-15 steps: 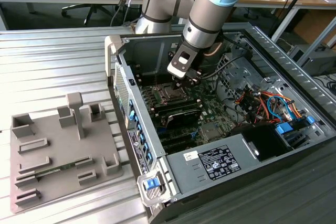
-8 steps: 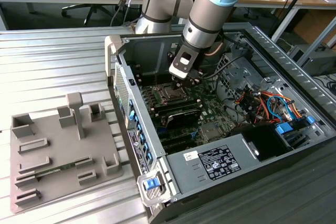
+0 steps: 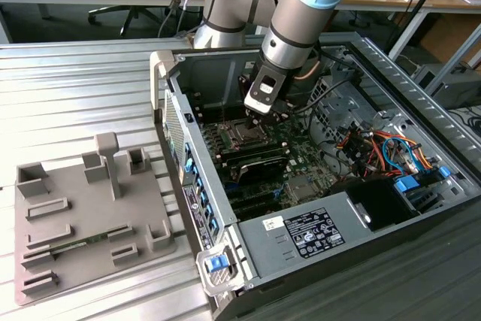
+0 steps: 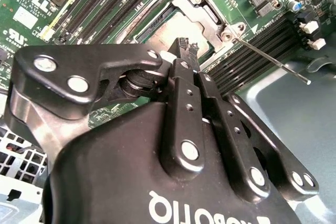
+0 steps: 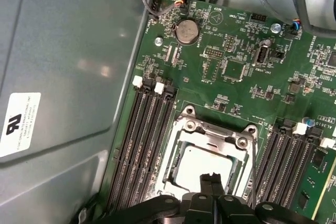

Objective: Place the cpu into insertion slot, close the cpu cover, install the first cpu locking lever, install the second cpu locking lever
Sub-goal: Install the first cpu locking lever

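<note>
since the cpu point(image 5: 202, 161) is lying in the insertion slot point(image 5: 188, 118) mid-board under the lowered cpu cover point(image 5: 210, 139), the gripper point(image 5: 211, 177), pinched shut and empty, is likely needing square pressure on the raised lever point(image 4: 268, 59).

Gripper point(image 4: 185, 46), fingertips pressed together, at cpu point(image 4: 164, 31) framed by cpu cover point(image 4: 207, 14); thin locking lever point(image 4: 269, 59) crosses memory slots point(image 4: 257, 38).

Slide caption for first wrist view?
Closed end effector over the cpu seated in the insertion slot, between memory slots.

The arm point(image 3: 294, 31) points steeply down, jaws pinched together (tips touching).
</note>
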Robot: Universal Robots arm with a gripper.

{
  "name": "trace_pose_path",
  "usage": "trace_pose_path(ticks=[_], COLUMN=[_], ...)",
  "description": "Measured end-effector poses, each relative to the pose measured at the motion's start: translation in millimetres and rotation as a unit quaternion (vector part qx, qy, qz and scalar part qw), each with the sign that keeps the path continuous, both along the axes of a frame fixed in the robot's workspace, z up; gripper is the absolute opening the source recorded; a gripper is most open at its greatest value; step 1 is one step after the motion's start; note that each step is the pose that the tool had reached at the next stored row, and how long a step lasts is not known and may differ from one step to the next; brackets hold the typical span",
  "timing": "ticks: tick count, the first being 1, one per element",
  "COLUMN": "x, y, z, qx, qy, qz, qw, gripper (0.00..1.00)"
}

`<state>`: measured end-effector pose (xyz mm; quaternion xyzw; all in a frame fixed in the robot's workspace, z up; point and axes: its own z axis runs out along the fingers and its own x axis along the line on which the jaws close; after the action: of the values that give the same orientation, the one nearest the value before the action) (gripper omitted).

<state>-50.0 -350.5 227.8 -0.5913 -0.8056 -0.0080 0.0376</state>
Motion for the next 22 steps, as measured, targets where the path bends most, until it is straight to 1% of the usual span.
trace_pose_path(ticks=[4, 6, 10, 19, 22], x=[0.0, 0.0, 0.0, 0.0, 0.0], y=[0.0, 0.0, 0.0, 0.0, 0.0], z=[0.0, 0.0, 0.0, 0.0, 0.0], qx=[0.0, 0.0, 0.0, 0.0, 0.0], qy=[0.0, 0.0, 0.0, 0.0, 0.0], qz=[0.008, 0.015, 0.024, 0.048, 0.058], qw=[0.99997, 0.99988, 0.99971, 0.99885, 0.99833], gripper=[0.11, 0.11, 0.11, 0.11, 0.11])
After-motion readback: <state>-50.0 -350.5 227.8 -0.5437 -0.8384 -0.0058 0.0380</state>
